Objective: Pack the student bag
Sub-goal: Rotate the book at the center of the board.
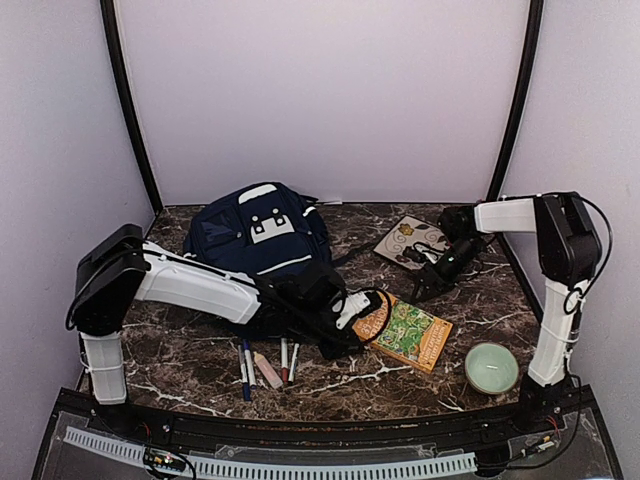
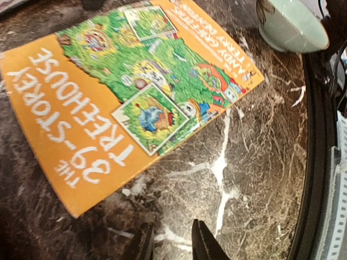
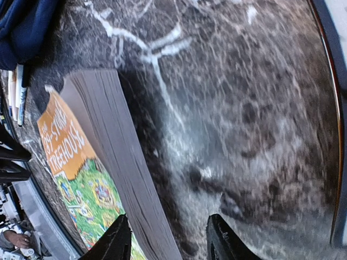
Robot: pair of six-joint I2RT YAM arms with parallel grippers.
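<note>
One navy backpack (image 1: 258,238) sits at the back left of the tabletop (image 1: 200,350), and the left arm (image 1: 195,283) lies across its front, hiding its lower edge. Around it are one orange book (image 1: 405,333), one swirly book (image 1: 405,238) partly under the right arm (image 1: 505,215), one green bowl (image 1: 492,367), and four or five pens (image 1: 268,365), tough to count. Left fingers (image 2: 205,246) sit slightly apart, holding nothing. Right fingers (image 3: 219,241) are spread by the orange book's page edge, not gripping it.

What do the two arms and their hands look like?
The left arm and right arm have white shells with black joints. The left hand and right hand are mostly black, with pointed fingers. A black cable loops beside the right arm.
</note>
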